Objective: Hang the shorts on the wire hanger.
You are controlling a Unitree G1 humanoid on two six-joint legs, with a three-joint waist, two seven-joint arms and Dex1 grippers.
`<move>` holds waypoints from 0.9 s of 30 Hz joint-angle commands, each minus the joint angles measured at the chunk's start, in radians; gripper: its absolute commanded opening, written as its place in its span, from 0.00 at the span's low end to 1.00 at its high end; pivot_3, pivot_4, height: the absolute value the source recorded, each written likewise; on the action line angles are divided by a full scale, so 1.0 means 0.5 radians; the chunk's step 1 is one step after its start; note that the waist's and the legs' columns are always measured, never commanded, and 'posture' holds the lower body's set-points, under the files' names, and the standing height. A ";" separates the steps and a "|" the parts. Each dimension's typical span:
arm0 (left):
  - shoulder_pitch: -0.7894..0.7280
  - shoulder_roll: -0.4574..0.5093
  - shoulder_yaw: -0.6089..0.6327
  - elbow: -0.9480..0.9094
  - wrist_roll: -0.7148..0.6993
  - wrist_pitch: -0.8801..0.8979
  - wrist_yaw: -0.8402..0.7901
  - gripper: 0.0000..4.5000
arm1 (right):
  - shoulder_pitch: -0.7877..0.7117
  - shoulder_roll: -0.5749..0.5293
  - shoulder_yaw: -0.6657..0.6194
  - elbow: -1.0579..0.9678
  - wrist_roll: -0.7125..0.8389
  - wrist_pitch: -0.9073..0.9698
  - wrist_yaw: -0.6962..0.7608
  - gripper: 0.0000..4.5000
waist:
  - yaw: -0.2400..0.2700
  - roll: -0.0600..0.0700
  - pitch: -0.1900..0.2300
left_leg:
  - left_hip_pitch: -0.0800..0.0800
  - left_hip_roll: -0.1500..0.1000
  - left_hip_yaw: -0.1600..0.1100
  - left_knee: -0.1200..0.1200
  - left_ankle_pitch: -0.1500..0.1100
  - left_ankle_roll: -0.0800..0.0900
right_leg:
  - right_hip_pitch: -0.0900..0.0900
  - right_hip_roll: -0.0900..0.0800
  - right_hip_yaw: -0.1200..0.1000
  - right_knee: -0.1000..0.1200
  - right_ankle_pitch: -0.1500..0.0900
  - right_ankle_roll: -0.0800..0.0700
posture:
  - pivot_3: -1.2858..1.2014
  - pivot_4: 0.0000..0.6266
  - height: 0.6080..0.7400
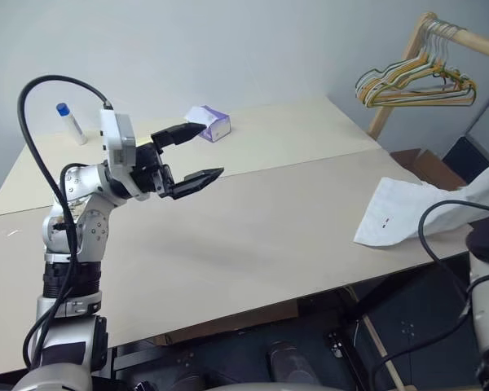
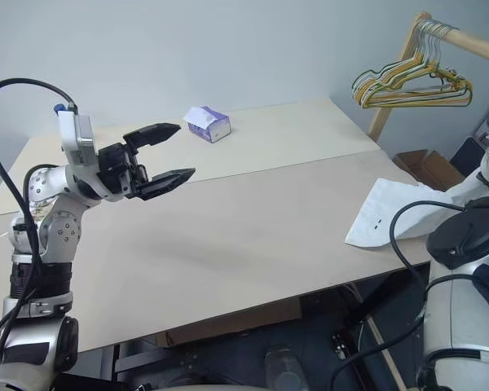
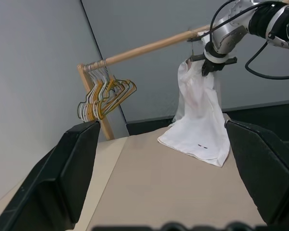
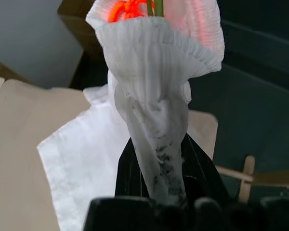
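The white shorts [image 3: 197, 125] hang from my right gripper [image 3: 208, 70], which is shut on the gathered cloth below their waistband [image 4: 154, 53] and holds it up beside the wooden rail. Their lower part [image 1: 391, 212] still lies on the table's right edge, with tiny hem marks showing. In the right wrist view the cloth runs down between the black fingers [image 4: 130, 168]. Over the left half of the table, my left gripper [image 1: 205, 151] stands open and holds nothing, pointing across toward the shorts. Wire hangers are in view on the rail.
A bundle of yellow, green and white hangers [image 1: 416, 81] hangs on the wooden rail [image 1: 464, 37] at the far right. A purple-and-white tissue box [image 1: 209, 122] and a white tube with a blue cap [image 1: 69, 120] sit at the back of the beige table [image 1: 228, 244].
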 commanded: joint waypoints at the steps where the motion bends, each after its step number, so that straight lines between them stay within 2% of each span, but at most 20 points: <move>1: -0.025 0.001 0.002 -0.037 -0.018 -0.021 -0.003 0.99 | -0.071 -0.046 0.002 0.033 0.096 -0.036 -0.094 0.00 | 0.001 0.000 0.000 | 0.000 0.000 0.000 0.000 0.000 0.000 | 0.000 0.000 0.000 0.000 0.000 0.000 | 0.45 0.00 1.00; 4: -0.023 0.000 0.001 -0.043 -0.024 -0.018 -0.009 0.99 | -0.044 -0.043 0.043 0.041 0.123 -0.032 -0.135 0.00 | 0.001 0.000 0.000 | 0.000 0.000 0.000 0.000 0.000 0.000 | 0.000 0.000 0.000 -0.001 0.000 0.000 | 0.45 0.00 1.00; 8: -0.017 0.004 0.005 -0.052 -0.048 -0.010 -0.035 1.00 | 0.030 -0.026 0.188 -0.025 0.067 -0.067 -0.168 0.26 | 0.003 0.000 0.000 | 0.000 0.000 0.000 0.000 0.000 0.000 | 0.000 0.000 -0.001 -0.001 0.000 0.000 | 0.45 0.00 1.00; 16: -0.017 -0.011 0.000 -0.047 -0.034 -0.032 -0.028 1.00 | 0.121 0.018 0.299 -0.193 0.081 -0.050 -0.203 0.87 | 0.003 0.001 0.001 | 0.000 0.000 -0.001 0.000 0.000 0.000 | 0.000 0.000 0.000 -0.001 0.000 0.000 | 0.46 0.00 1.00; 18: -0.019 -0.013 0.000 -0.045 -0.033 -0.034 -0.026 1.00 | 0.144 0.039 0.303 -0.249 0.087 -0.031 -0.217 1.00 | 0.003 0.001 0.001 | 0.000 0.000 -0.001 0.000 0.000 0.000 | 0.000 0.000 0.000 -0.001 0.000 0.000 | 0.46 0.00 1.00; 23: -0.024 -0.011 -0.002 -0.041 -0.023 -0.024 -0.016 1.00 | 0.264 0.105 0.549 -0.542 -0.047 -0.026 -0.208 1.00 | 0.004 0.002 0.001 | 0.000 0.000 -0.001 0.000 0.000 0.000 | 0.000 0.000 0.000 -0.001 0.000 0.001 | 0.46 0.00 1.00; 27: -0.024 0.000 -0.001 -0.032 -0.014 -0.028 -0.021 1.00 | 0.367 0.165 0.869 -0.818 -0.230 -0.089 -0.196 1.00 | 0.003 0.004 0.002 | 0.000 0.000 -0.001 0.000 0.000 0.000 | -0.001 0.000 0.000 0.000 0.000 0.001 | 0.46 0.00 1.00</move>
